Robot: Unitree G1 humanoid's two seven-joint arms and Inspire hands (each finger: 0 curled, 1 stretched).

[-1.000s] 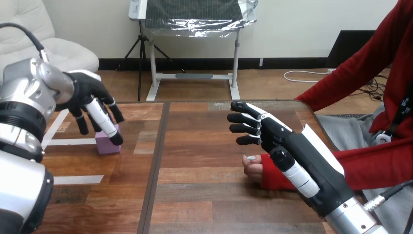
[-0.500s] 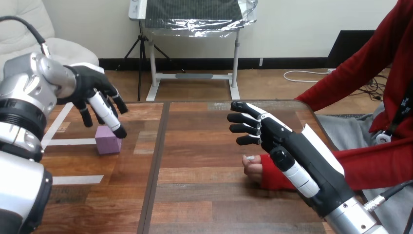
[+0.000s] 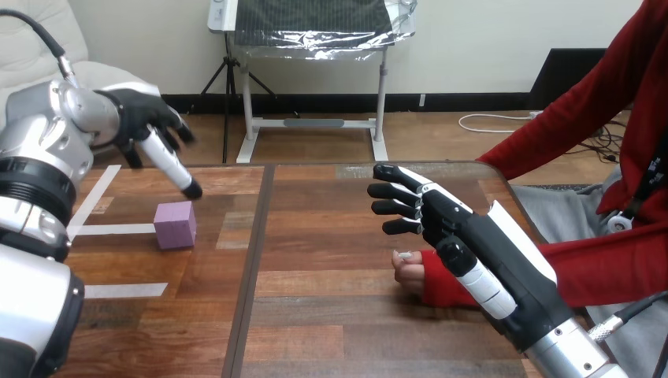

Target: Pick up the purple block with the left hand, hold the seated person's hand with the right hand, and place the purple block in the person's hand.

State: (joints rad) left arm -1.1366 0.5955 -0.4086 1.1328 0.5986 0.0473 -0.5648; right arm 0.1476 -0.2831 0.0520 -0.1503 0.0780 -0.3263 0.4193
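Two robot hands, counted from the left

Left hand (image 3: pixel 142 118): hovers above the far left part of the surface (image 3: pixel 331 315), fingers apart and loosely straight, clamps nothing. Points one long finger down and rightward; tip ends just beyond the far top edge of the purple block (image 3: pixel 175 224), with a gap showing between them.

Right hand (image 3: pixel 453 224): hangs above the right half of the surface, fingers straight, stacked close and aimed toward the view's left, thumb out toward the camera, grips nothing. Stands over and partly in front of the person's hand (image 3: pixel 408 270); no finger curled round it.

One purple block: rests flat on the wood, left of the dark seam (image 3: pixel 254 260) that runs front to back, touched by neither hand. Well inside the far edge and the near edge.

One person's hand: lies on the surface at the end of a red sleeve, loosely curled, right of the seam.

Three white tape strips (image 3: pixel 118 229): one meets the block's left side, one lies nearer the camera, one slants toward the far left corner.

Between block and person's hand: a wide stretch of bare wood, open across the seam
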